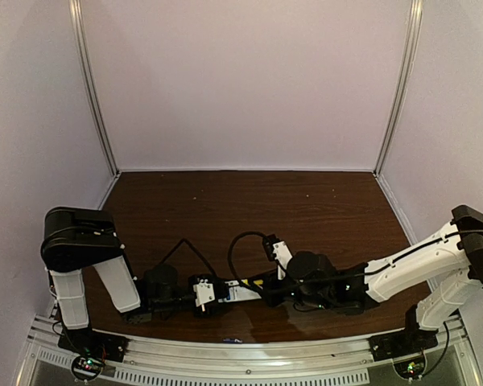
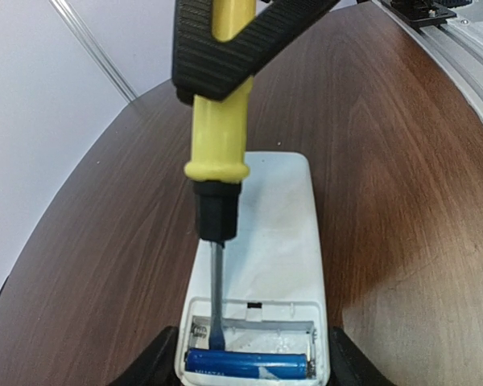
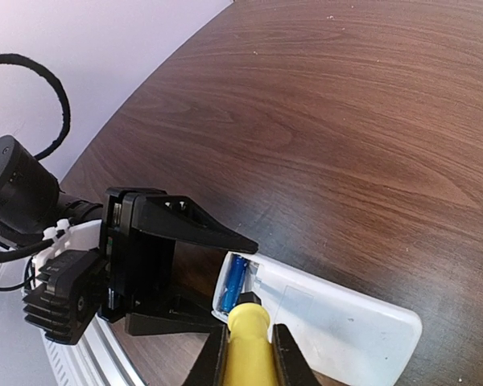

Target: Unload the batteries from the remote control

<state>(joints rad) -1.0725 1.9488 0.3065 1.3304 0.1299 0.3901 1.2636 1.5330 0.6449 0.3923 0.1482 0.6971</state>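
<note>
While the left gripper [image 1: 212, 293] reaches in from 9 o'clock, its jaws sit partway apart and press on both long sides of the remote control [image 2: 266, 233], clamping it at the battery end. The remote lies flat on the brown table [image 2: 402, 201], toward the 6 o'clock edge in the top view, with its length running from 9 to 3 o'clock. Its back faces up and the battery bay stands uncovered.

The right gripper [image 3: 249, 362] comes from 3 o'clock, its fingers closed tight on the yellow handle of the screwdriver [image 2: 217, 137]. In the left wrist view the tool enters from 12 o'clock and its blade points down toward 6 o'clock into the bay. One blue battery [image 2: 245, 363] lies crosswise in the slot along the bay's 6 o'clock side. The blade tip reaches the cell's 12 o'clock edge near its 9 o'clock end; whether it touches cannot be told.

In the top view a small blue speck [image 1: 232, 340] lies by the rail at 6 o'clock from the remote, too small to identify.
</note>
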